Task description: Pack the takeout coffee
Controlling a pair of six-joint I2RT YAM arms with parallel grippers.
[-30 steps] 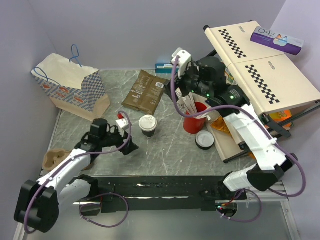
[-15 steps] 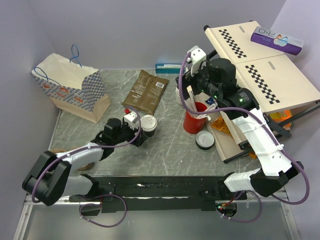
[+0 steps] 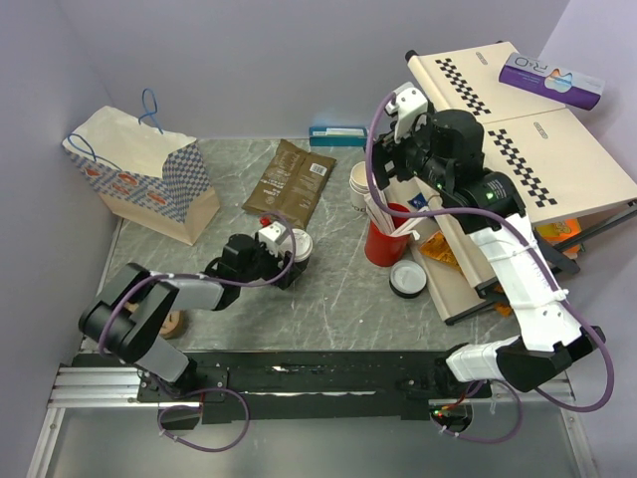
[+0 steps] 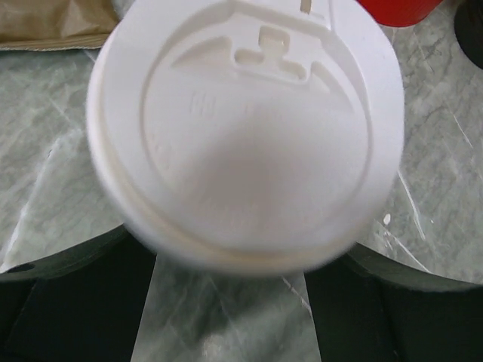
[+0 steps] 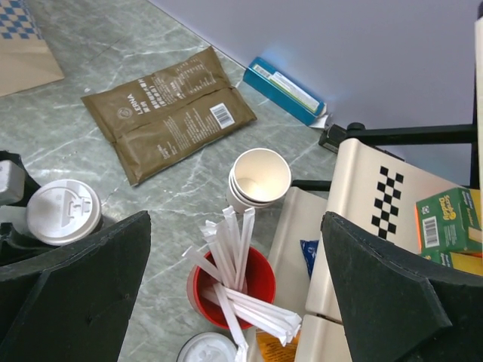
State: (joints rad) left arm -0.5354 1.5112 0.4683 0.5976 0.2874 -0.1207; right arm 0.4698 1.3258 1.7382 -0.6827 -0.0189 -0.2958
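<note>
Takeout coffee (image 4: 241, 128) blurred, sides largely hidden

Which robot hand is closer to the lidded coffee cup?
Left. The left gripper straddles the takeout coffee; the right gripper hangs far off to its right, above the red cup.

left gripper (image 3: 286, 263) reached the takeout coffee (image 3: 298, 242), apparently straddling it.

The grey marbled table (image 3: 338, 289) carries a paper bag (image 3: 139, 174) at far left. A brown pouch (image 3: 291, 182) and a teal box (image 3: 336, 135) lie far centre, with the takeout coffee (image 3: 299, 245) mid-table. At right stand stacked cream cups (image 3: 359, 185), a red cup (image 3: 386, 239) of sticks and a white lid (image 3: 408, 279).
</note>
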